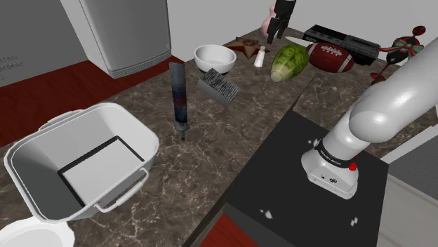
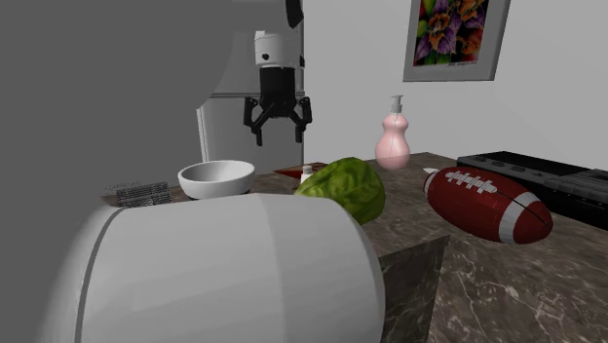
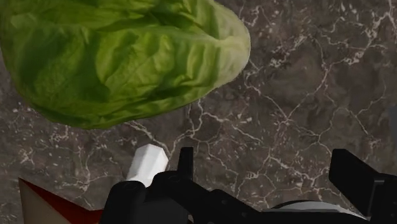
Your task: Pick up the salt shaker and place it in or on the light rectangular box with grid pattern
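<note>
Nearest, the box (image 1: pixel 42 151) sits well apart from the lettuce (image 1: pixel 289 62). The shaker (image 1: pixel 260 57) stands just beside the lettuce, apparently upright. Beyond, the gripper (image 2: pixel 280 136) hangs above the lettuce's edge, wide open and empty. The shaker lies outside its gap, not within, so a sideways shift looks needed first.

I see a dark marble countertop (image 1: pixel 210 161) carrying everything. At the shoulder view's lower left sits a big white tub (image 1: pixel 105 107). Past it a dark narrow slab (image 1: pixel 178 95) stands on end, then a grey grid-patterned box (image 1: pixel 218 88) just beside a white bowl (image 1: pixel 215 56). Further along: a red star (image 1: pixel 244 48), the white salt shaker (image 1: pixel 260 57), a lettuce (image 1: pixel 289 62), a football (image 1: pixel 333 56) — and a pink soap dispenser (image 2: pixel 393 139) behind.
</note>
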`<act>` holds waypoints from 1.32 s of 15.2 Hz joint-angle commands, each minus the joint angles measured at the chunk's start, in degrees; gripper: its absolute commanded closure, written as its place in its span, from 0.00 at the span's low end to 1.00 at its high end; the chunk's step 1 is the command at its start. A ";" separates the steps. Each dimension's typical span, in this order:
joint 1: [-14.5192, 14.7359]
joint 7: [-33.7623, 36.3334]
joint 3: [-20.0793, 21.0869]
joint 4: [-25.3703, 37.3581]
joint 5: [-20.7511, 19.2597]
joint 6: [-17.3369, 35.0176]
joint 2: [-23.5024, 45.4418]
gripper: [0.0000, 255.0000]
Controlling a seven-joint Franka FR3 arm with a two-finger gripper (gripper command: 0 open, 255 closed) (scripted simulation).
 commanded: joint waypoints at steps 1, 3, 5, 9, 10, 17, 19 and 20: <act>-0.37 -2.32 -1.19 2.87 1.23 1.41 4.25 0.00; -0.95 -4.71 -2.20 6.01 2.78 2.53 8.57 0.00; -1.77 -7.11 -2.96 9.47 4.55 3.35 12.99 0.00; -4.13 -11.61 -3.67 17.44 8.42 4.05 22.06 0.00; -4.88 -12.63 -3.68 19.68 9.38 4.02 24.37 0.00; -5.43 -13.49 -3.30 17.82 10.51 8.08 26.74 0.00; -5.50 -13.66 -3.21 17.20 10.76 9.14 27.21 0.00; -5.50 -13.66 -3.21 17.21 10.77 9.13 27.22 0.00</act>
